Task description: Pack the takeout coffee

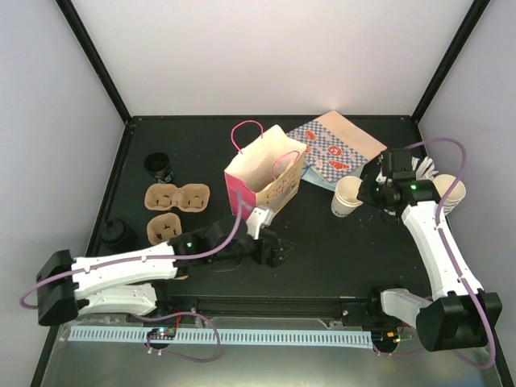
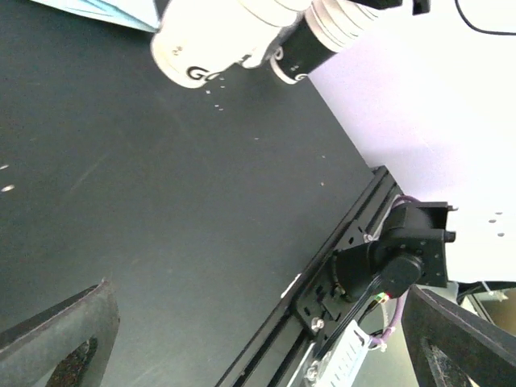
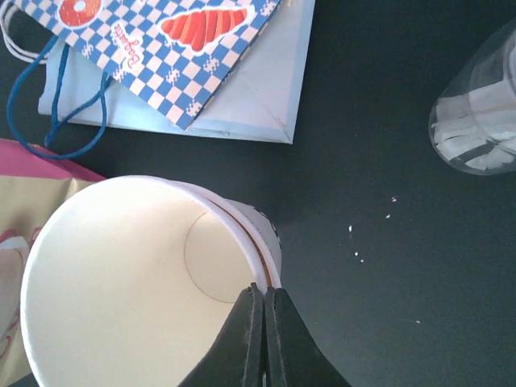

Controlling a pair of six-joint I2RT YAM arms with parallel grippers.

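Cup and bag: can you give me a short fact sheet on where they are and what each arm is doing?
cup: right of the pink bag, outside it
pink bag: upright, mouth open
right gripper: shut on the cup's rim
left gripper: open, empty, in front of the pink bag

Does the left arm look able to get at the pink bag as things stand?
Probably yes. The open left gripper sits close to the pink bag with only bare table between, though it points rightward past it and would have to turn.
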